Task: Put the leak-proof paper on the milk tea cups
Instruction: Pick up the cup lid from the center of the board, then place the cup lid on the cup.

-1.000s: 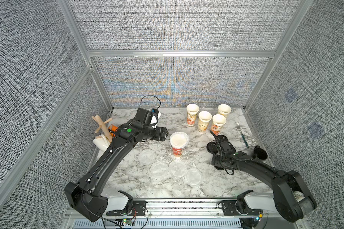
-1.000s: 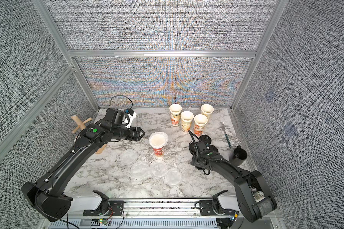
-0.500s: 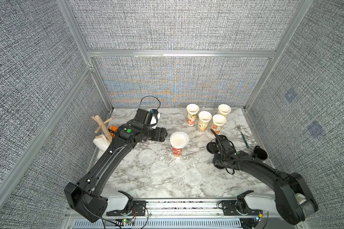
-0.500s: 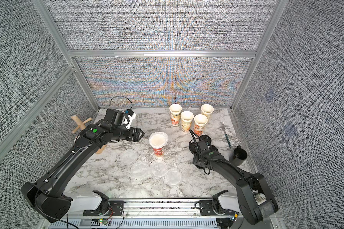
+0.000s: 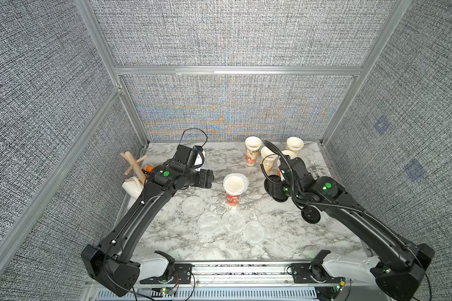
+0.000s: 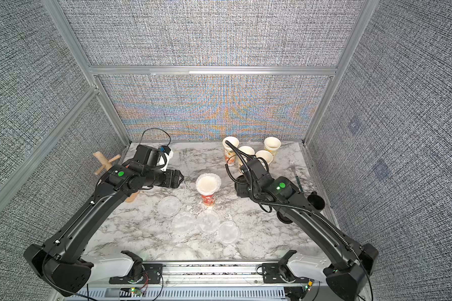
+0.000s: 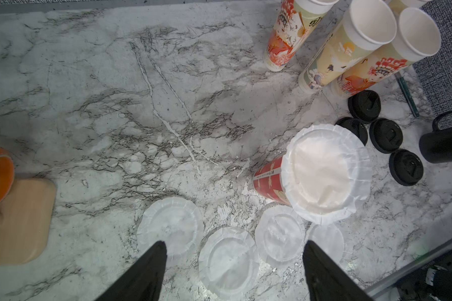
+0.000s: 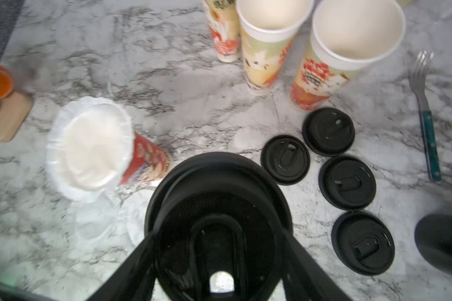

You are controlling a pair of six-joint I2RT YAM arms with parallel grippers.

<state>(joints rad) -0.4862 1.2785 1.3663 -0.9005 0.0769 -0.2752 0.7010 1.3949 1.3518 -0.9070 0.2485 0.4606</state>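
1. The leak-proof paper (image 7: 170,224) looks thin, light and limp. I judge it will skate on the marble bench (image 7: 115,104) and crease if pinched hard. The pleated rim, where an edge lifts slightly, is a better hold than the flat centre.
2. The milk tea cups (image 7: 371,23) are tall, empty and probably easy to tip, so a disc should come straight down with no sideways push.
3. Each disc is a translucent whitish round with a frilled edge, and the marble shows through it. The cups are cream with red-orange prints.
4. Four discs lie in a loose row toward the front of the bench, with some edges touching. A fifth sits on the covered cup (image 5: 232,199) standing alone mid-bench, its frill overhanging the rim. Four uncovered cups cluster at the back.
5. The left hand (image 5: 210,178) is spread wide and empty, above the bench beside the covered cup.
6. The right hand (image 8: 217,234) is closed on a black lid (image 8: 219,203). Four more lids lie nearby.
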